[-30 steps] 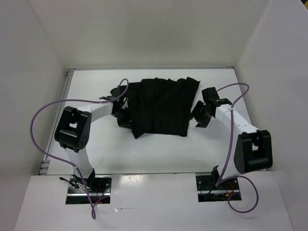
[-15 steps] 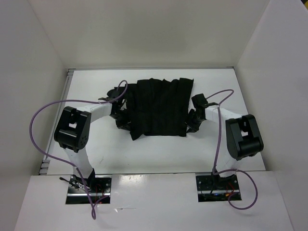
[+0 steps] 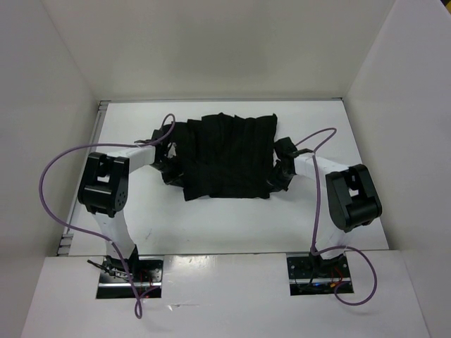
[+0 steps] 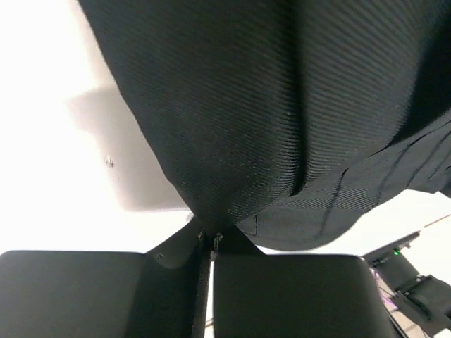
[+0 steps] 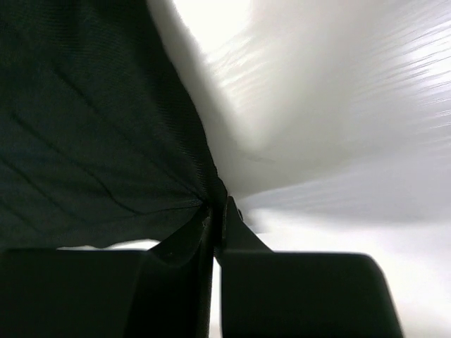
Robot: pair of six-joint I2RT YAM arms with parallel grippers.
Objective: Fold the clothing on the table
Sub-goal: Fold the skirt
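Black fingers of the left gripper [image 3: 171, 171] are staying clamped fully together on the left edge of the clothing [image 3: 227, 156]. The left wrist view is showing a tuck of ribbed fabric caught between them. The clothing, 1 black pleated garment, is lying roughly flat in the middle of the white table [image 3: 211, 225], toward its far side, with its creases running front to back. At the garment's right edge, the right gripper [image 3: 275, 179] is now pinching the cloth. Its jaws are drawn almost completely shut, with a thin fold of fabric running into the seam between them in the right wrist view. This closing is the change that matters, because both arms are now gripping opposite sides. That is likely putting the fold at the point where the garment can be lifted or carried over, though no fold is showing yet. Compared with 1 second ago, the right gripper was standing open and just clear of the cloth's right side. Since then it has been moving in, its elbow tucking closer to the garment. The left arm has been shifting slightly left and farther back, and the clothing has been sliding a little left. Its far right corner, which was flaring outward, is now pulled in to a squarer outline.
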